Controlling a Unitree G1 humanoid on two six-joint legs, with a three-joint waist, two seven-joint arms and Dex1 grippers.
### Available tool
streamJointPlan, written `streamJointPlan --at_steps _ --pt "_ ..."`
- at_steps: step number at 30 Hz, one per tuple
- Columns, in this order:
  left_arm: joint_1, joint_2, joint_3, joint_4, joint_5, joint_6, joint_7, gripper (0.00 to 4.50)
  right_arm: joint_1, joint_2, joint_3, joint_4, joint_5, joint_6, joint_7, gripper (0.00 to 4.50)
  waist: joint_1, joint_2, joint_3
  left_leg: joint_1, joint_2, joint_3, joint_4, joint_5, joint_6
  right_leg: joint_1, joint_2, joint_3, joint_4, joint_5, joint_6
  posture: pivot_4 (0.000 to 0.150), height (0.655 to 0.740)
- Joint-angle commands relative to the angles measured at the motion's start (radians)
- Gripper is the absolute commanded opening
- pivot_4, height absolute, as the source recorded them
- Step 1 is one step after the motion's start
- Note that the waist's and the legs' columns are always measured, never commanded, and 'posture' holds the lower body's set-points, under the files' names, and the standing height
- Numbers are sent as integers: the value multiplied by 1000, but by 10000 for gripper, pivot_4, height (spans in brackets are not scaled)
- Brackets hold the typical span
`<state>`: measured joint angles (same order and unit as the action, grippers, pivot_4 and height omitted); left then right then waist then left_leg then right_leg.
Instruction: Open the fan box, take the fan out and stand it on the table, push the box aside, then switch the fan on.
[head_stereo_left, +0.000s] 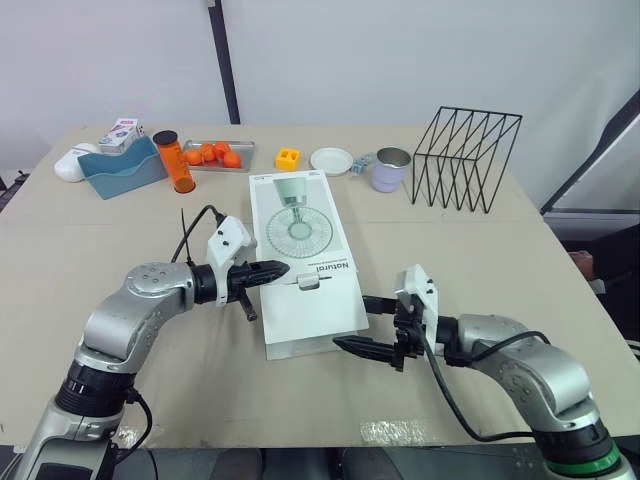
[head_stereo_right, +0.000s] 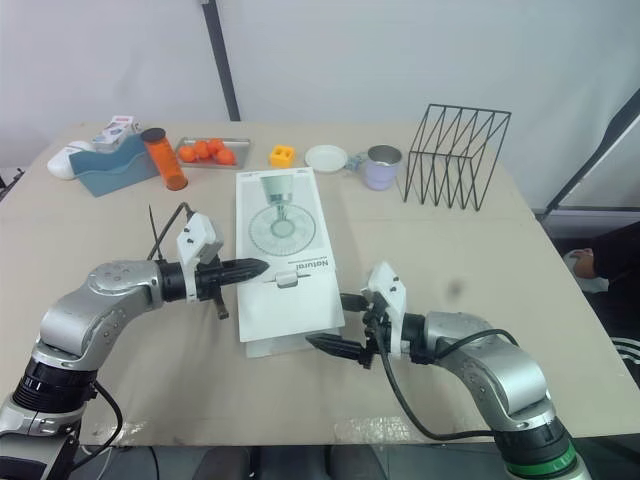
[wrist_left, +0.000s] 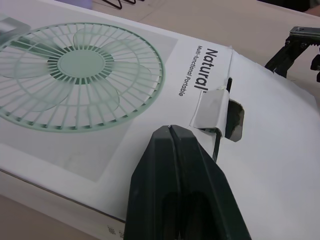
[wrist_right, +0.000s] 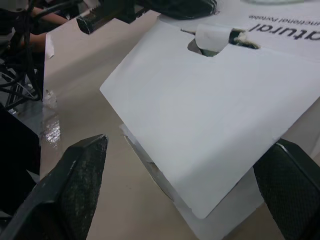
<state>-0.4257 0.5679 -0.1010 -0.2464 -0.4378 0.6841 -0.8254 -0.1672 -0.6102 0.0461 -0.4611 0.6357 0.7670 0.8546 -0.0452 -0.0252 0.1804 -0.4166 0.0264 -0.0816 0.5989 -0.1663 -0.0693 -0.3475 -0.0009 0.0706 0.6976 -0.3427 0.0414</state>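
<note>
white cardboard fan box (head_stereo_left: 300, 235) flat on tan surface (head_stereo_left: 480, 270) | left tool (head_stereo_left: 283, 268) pinched shut, empty, tip right by the tab (head_stereo_left: 308, 284) | right tool (head_stereo_left: 358, 324) wide open, empty, facing near flap (head_stereo_left: 315, 318)

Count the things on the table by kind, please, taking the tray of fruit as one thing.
Boxes: 2, the fan box and a small carton
Wire rack: 1
Cup: 1
Plate: 1
Yellow block: 1
Tray of fruit: 1
Orange bottle: 1
Blue bin: 1
White rounded thing: 1
Small unclear thing beside the cup: 1
Total: 11
</note>
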Motion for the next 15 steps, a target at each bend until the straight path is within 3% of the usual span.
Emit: streamJointPlan --at_steps 1,13,15 --pt "22 12 -17 35 11 30 -2 320 -8 -5 -57 -84 84 26 -10 45000 0 0 0 0 0 0 0 0 0 0 0 0 0 0 0 1500 7400" --pt "-22 4 78 55 -52 0 -23 320 -52 -27 -109 -156 178 49 -71 45000 0 -1 1 -3 0 0 0 0 0 -2 0 0 0 0 0 1500 7400" --pt "-34 9 101 60 -68 -32 -43 0 -68 -21 -107 -145 162 29 -85 39771 0 -2 1 -5 0 0 0 0 0 -4 1 0 0 0 0 1500 7400"
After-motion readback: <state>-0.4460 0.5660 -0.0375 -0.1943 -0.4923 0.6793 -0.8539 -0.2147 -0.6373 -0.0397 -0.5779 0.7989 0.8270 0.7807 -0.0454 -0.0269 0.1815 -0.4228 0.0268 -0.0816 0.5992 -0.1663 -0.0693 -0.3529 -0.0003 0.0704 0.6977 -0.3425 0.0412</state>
